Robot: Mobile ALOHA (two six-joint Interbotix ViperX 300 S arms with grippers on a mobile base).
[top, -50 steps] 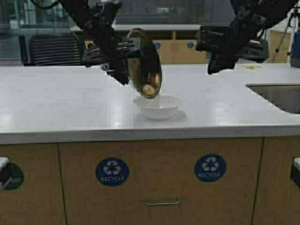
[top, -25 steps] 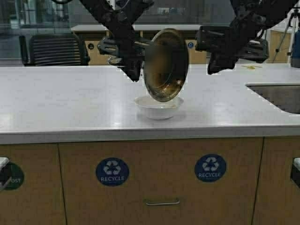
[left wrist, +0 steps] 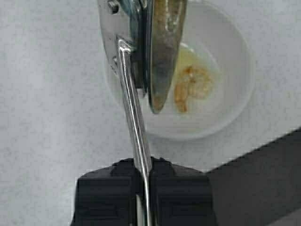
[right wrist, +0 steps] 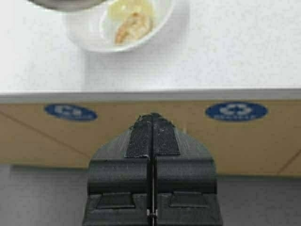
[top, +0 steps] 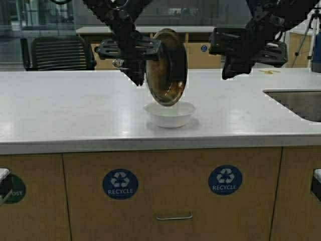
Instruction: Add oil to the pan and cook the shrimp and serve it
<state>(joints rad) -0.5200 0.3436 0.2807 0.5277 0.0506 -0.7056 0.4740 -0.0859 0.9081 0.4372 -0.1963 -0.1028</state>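
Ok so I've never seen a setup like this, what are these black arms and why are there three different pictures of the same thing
It is a wheeled robot with two arms. The wide picture comes from a camera on its frame; the other two sit on its wrists. The left gripper is shut on the handle of a steel pan, tipped on edge over a white bowl on the white counter. The cooked shrimp lies in the bowl with some oil. The right gripper is shut, holds nothing, and hangs raised to the right.
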